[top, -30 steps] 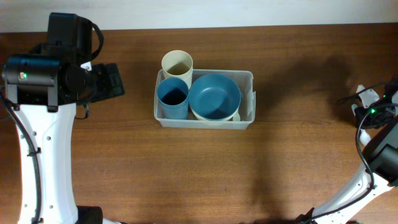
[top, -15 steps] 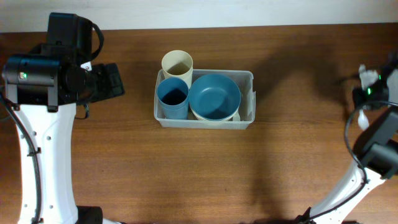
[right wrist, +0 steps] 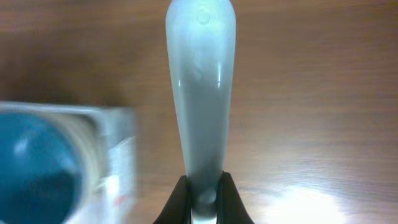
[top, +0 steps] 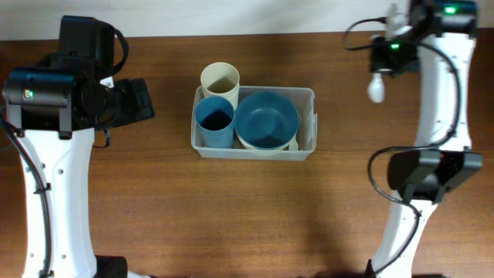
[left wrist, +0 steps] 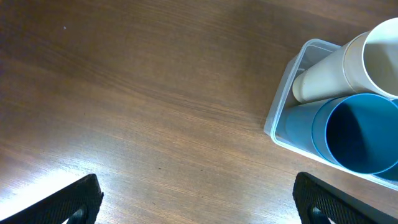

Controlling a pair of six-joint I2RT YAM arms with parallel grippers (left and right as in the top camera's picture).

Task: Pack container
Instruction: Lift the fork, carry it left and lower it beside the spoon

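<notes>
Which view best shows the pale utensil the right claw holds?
Right wrist: the pale utensil fills the frame, pinched in the right claw. Overhead shows only a small pale end; left wrist misses it.

I find the container (top: 255, 154) mid-table (top: 231, 220): bowl (top: 266, 120) in its right part, front cup (top: 214, 121) left, rear cup (top: 220, 79) behind that (over the back rim), spoon (top: 376, 88) well right.

Left gripper (left wrist: 199, 208): jaws wide apart, dark fingertips (left wrist: 71, 200) at bottom corners, above bare wooden table (left wrist: 137, 93). Clear container (left wrist: 278, 121) corner at right edge, holding cream cup (left wrist: 336, 71) and blue cup (left wrist: 354, 134), side by side.
</notes>
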